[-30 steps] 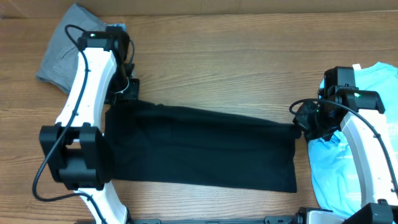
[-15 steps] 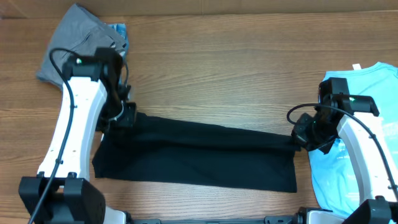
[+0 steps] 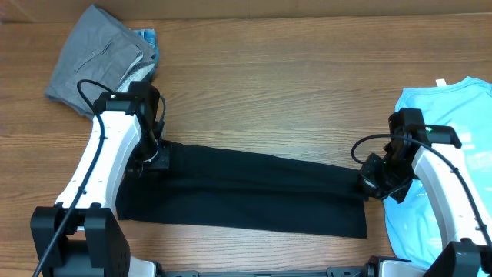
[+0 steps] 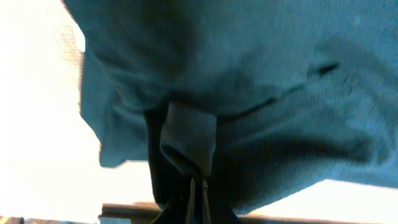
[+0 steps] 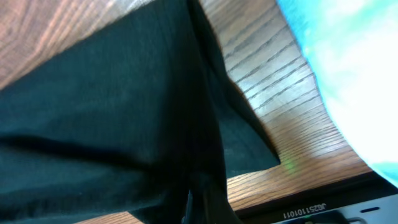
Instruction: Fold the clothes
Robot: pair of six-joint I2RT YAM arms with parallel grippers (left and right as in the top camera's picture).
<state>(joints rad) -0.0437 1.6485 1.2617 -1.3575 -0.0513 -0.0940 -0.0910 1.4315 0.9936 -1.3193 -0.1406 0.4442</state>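
The left gripper (image 3: 157,158) and right gripper (image 3: 368,183) each pinch an end of the folded-over edge of the black T-shirt (image 3: 254,192). They hold it taut across the table (image 3: 277,85), probably to fold it lengthwise. A second ago that edge lay farther back and the band was wider.

White arms (image 3: 102,165), black joints (image 3: 141,104), black cables (image 3: 369,139)

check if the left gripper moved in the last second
Yes. In the overhead view the left gripper, shut on the black T-shirt, has moved down the picture, away from the grey garment.
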